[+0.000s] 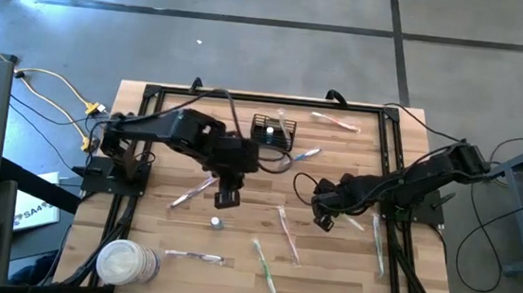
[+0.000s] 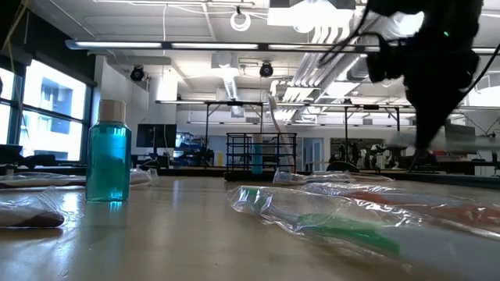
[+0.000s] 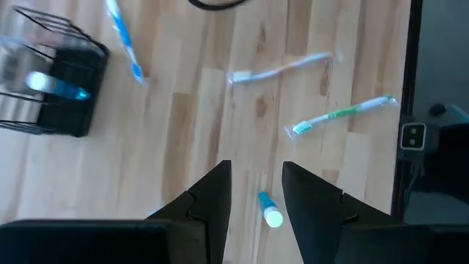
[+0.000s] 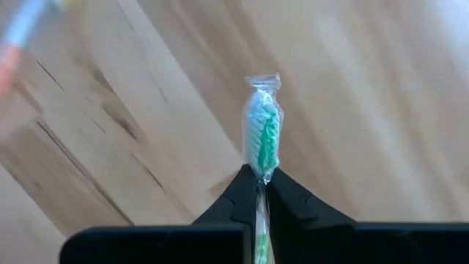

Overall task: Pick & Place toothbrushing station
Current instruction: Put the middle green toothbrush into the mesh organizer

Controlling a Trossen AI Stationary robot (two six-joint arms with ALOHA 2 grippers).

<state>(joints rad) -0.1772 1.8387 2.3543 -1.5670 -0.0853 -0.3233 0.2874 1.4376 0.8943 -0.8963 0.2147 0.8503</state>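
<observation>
Right of the black wire basket (image 1: 272,131), the right gripper (image 4: 261,178) has its jaws clamped on a wrapped green toothbrush (image 4: 262,136), while the left gripper (image 3: 255,192) hovers open-jawed over a small blue bottle (image 3: 269,210).

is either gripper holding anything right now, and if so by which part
The right gripper is shut on a wrapped green toothbrush, just below its bristle head. The left gripper holds nothing.

Right tool (image 4: 260,192) clamped, left tool (image 3: 254,192) seemingly parted.
</observation>
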